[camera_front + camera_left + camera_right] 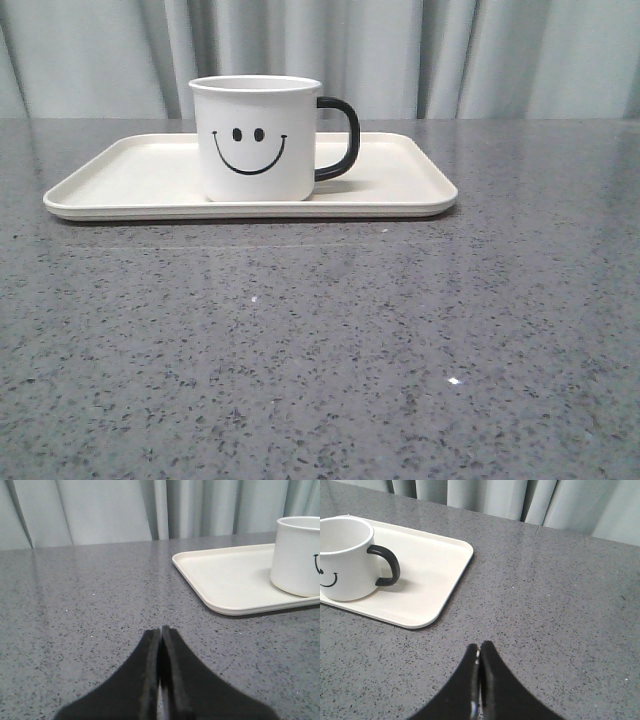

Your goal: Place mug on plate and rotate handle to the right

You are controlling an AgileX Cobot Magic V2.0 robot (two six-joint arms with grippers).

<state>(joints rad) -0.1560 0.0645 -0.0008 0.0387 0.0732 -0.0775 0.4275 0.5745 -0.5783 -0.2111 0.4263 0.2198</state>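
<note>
The white mug (256, 138) with a black smiley face stands upright on the cream plate (130, 175), near its middle. Its black handle (340, 138) points to the right. The mug also shows in the left wrist view (297, 555) on the plate (225, 577), and in the right wrist view (342, 560) with its handle (387, 565) on the plate (440, 575). My left gripper (160, 630) is shut and empty, over bare table well short of the plate's left end. My right gripper (479, 646) is shut and empty, over bare table off the plate's right end. Neither gripper shows in the front view.
The grey speckled table (320, 350) stretches in front of the plate. A pale curtain (450, 50) hangs behind the table's far edge.
</note>
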